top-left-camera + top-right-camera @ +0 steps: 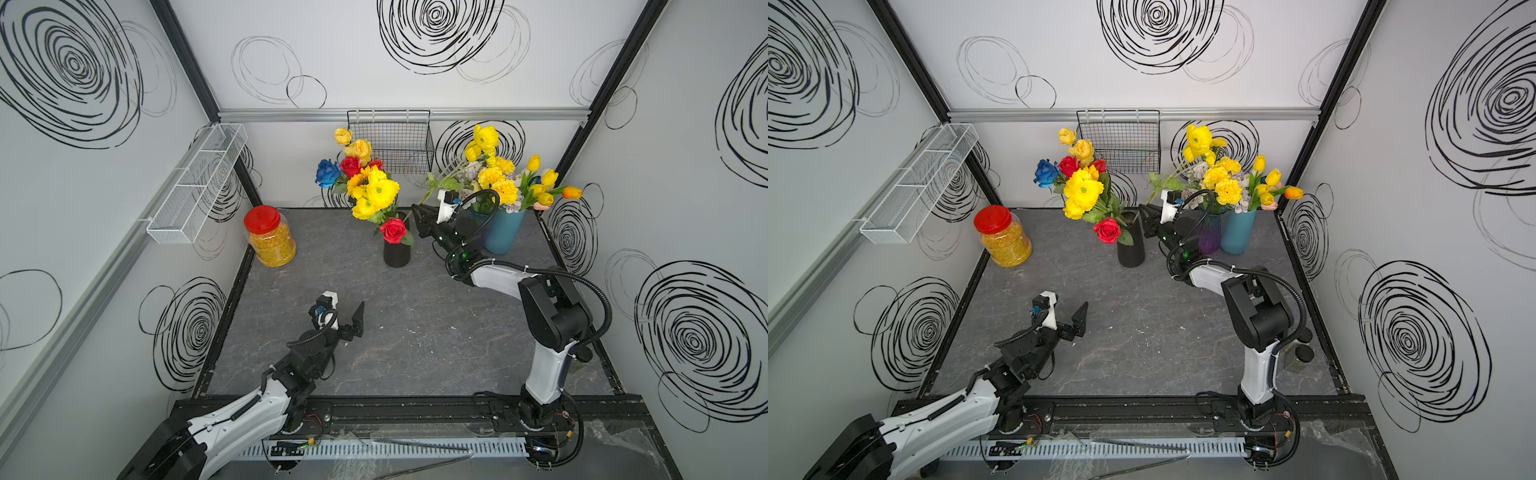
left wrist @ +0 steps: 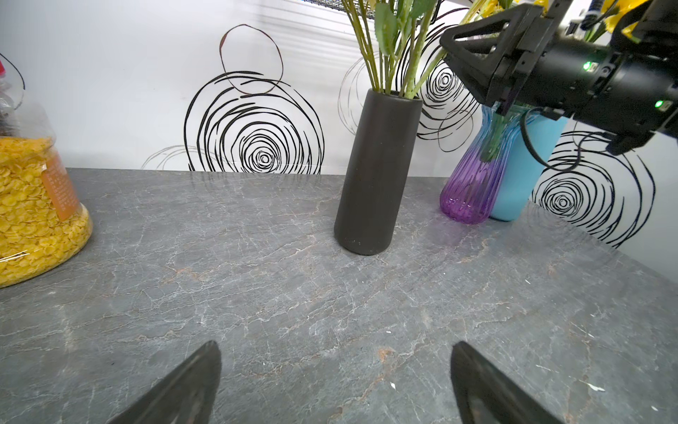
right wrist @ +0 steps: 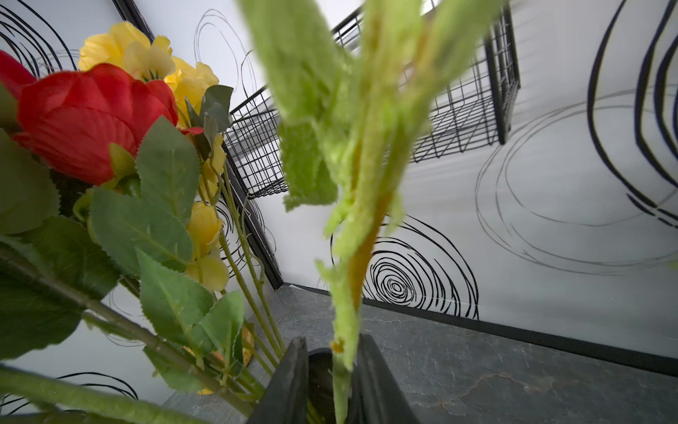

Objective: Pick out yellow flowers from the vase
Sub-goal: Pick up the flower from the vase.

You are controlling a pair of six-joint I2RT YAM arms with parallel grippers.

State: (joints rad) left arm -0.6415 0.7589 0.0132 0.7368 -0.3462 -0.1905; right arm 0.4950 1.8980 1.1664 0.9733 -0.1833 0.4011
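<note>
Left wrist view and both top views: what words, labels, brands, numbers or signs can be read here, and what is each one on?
No text can be read in any view.
Orange label on the jar: has print, but it is too small and blurred to read.
Red lid: no legible marking.
Walls: only black swirl drawings, no letters or numbers.
</note>
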